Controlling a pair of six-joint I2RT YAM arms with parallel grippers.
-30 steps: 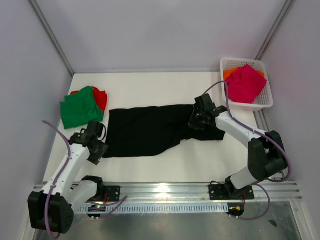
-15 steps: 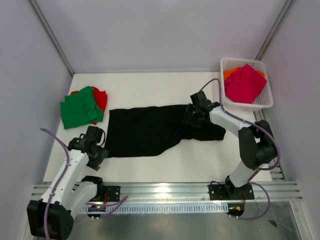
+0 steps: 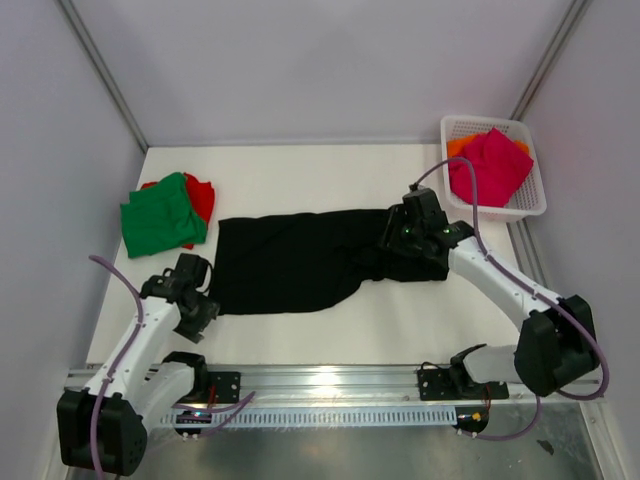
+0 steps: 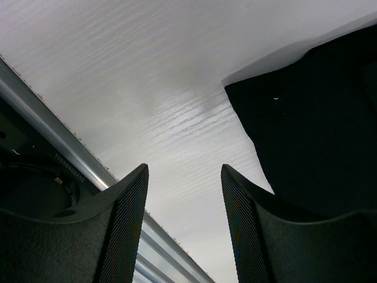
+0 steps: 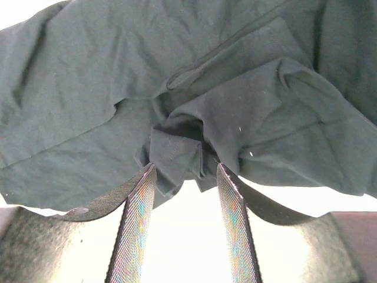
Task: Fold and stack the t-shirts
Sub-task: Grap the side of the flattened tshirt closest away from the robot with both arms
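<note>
The large black t-shirt (image 3: 300, 262) lies spread across the middle of the table. My right gripper (image 3: 396, 240) hovers open over its bunched right end. In the right wrist view the gripper (image 5: 184, 166) has a crumpled fold of the black t-shirt (image 5: 177, 147) just past its fingertips, not pinched. My left gripper (image 3: 203, 310) stands open beside the shirt's near left corner. The left wrist view shows the gripper (image 4: 184, 168) with bare table between its fingers and the black t-shirt (image 4: 318, 130) to the right. A folded green t-shirt (image 3: 155, 215) rests on a red one (image 3: 203, 197) at the left.
A white lattice basket (image 3: 530, 205) at the back right holds a magenta-pink shirt (image 3: 490, 165) over an orange one (image 3: 460, 147). An aluminium rail (image 3: 330, 378) runs along the near table edge, seen close in the left wrist view as a rail (image 4: 41, 112). Walls close in left and right.
My right gripper has opened and let go of the black t-shirt's right end, and its arm has swung outward. The left arm has drifted slightly toward the near edge.
</note>
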